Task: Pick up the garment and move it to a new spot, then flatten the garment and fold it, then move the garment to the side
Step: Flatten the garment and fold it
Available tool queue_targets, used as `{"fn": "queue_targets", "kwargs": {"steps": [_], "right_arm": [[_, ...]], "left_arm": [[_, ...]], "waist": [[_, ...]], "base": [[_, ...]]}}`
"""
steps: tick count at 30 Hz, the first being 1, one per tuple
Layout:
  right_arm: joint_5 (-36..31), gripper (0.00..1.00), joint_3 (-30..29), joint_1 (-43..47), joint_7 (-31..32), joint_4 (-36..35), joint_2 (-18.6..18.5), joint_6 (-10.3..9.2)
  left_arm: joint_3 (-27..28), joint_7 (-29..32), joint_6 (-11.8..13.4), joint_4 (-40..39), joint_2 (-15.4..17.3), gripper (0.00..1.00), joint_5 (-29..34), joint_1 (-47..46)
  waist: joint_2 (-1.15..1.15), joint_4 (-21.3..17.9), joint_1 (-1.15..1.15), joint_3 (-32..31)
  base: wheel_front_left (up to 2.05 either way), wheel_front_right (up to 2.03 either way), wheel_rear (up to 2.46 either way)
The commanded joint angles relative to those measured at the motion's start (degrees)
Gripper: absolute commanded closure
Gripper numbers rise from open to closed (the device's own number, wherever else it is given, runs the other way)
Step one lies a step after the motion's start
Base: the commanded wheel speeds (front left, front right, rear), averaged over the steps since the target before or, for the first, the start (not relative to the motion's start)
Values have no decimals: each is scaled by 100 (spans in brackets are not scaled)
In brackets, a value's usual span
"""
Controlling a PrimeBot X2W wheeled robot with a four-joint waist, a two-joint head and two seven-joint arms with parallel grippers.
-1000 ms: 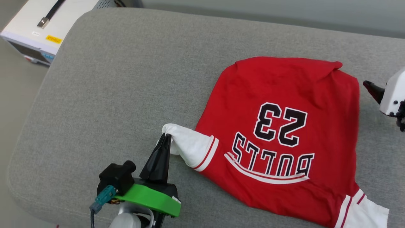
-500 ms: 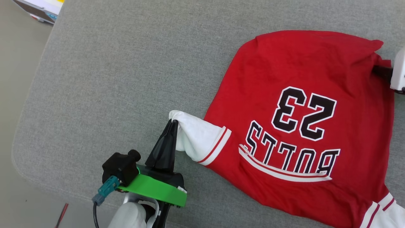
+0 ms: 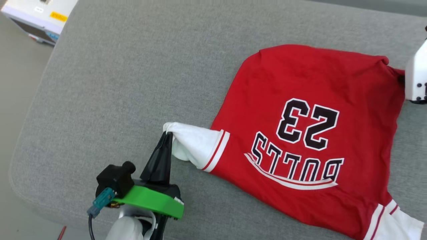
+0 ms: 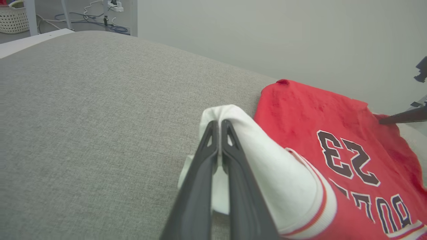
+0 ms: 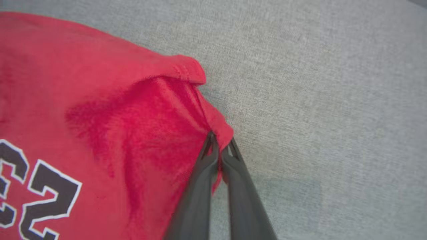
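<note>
The garment point(image 3: 310, 133), a red T-shirt with white sleeves and a black "23" print, lies spread on the grey cushion point(image 3: 133, 83). My left gripper point(image 3: 165, 136) is shut on the tip of its near white sleeve point(image 4: 267, 166), which it holds bunched and a little raised. The same grip shows in the left wrist view, left gripper point(image 4: 219, 124) pinching white cloth. My right gripper point(image 5: 220, 141) is shut on the red hem corner point(image 5: 220, 126) at the garment's far right. In the head view the right arm's white housing point(image 3: 417, 80) sits at that corner point(image 3: 395, 71).
A white box point(image 3: 40, 16) with a yellow label stands on the floor beyond the cushion's far left corner. The cushion's rounded left edge point(image 3: 20, 150) drops to the floor. A second white sleeve point(image 3: 400, 223) lies at the near right.
The right gripper reached the garment's right hem corner and closed on it. The left gripper kept its hold on the sleeve. The head camera shifted between frames.
</note>
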Motion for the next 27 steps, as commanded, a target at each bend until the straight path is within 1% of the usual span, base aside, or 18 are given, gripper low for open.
{"fn": "queue_targets", "kwargs": {"steps": [1, 4, 8, 11, 15, 16, 17, 20, 22, 24, 27], "right_arm": [[28, 100, 32, 95, -84, -163, -161, -4], [90, 100, 57, 273, -165, -477, -401, -4], [234, 100, -73, 843, -264, -887, -652, -4], [348, 100, -272, 1505, -333, -1202, -765, -4], [471, 100, -742, 2593, -427, -1596, -762, -4], [439, 100, -1181, 3447, -527, -1868, -663, -4], [436, 100, -1367, 3781, -551, -1965, -575, -4], [332, 100, -1855, 4605, -613, -2216, -291, -4], [211, 100, -2193, 5130, -651, -2391, -37, -4], [78, 100, -2529, 5684, -633, -2603, 311, -4], [-136, 100, -2878, 6345, -568, -2926, 814, -4]], "left_arm": [[62, -34, -19, 21, 57, 100, 67, 134], [124, -34, 4, 41, 111, 100, 64, 284], [193, -7, 73, 35, 187, 100, 31, 525], [237, 73, 130, 4, 250, 100, -10, 735], [293, 200, 200, -53, 333, 100, -68, 987], [330, 302, 242, -86, 399, 100, -103, 1117], [343, 343, 257, -94, 424, 100, -116, 1160], [370, 433, 290, -111, 475, 100, -151, 1247], [375, 501, 301, -108, 504, 100, -178, 1301], [370, 555, 313, -111, 528, 100, -194, 1340], [369, 599, 328, -98, 547, 100, -215, 1364]], "waist": [[0, -266, -1, -411], [0, -397, -1, -667], [0, -602, -1, -1015], [0, -780, -1, -1273], [0, -975, -1, -1500], [0, -1099, -1, -1602], [0, -1143, -1, -1624], [0, -1248, -1, -1668], [0, -1314, -1, -1690], [0, -1365, -1, -1710], [0, -1416, -1, -1734]], "base": [[0, 0, 0], [0, 0, 0], [0, 0, 0], [0, 0, 0], [0, 0, 0], [0, 0, 0], [0, 0, 0], [0, 0, 0], [0, 0, 0], [0, 0, 0], [0, 0, 0]]}}
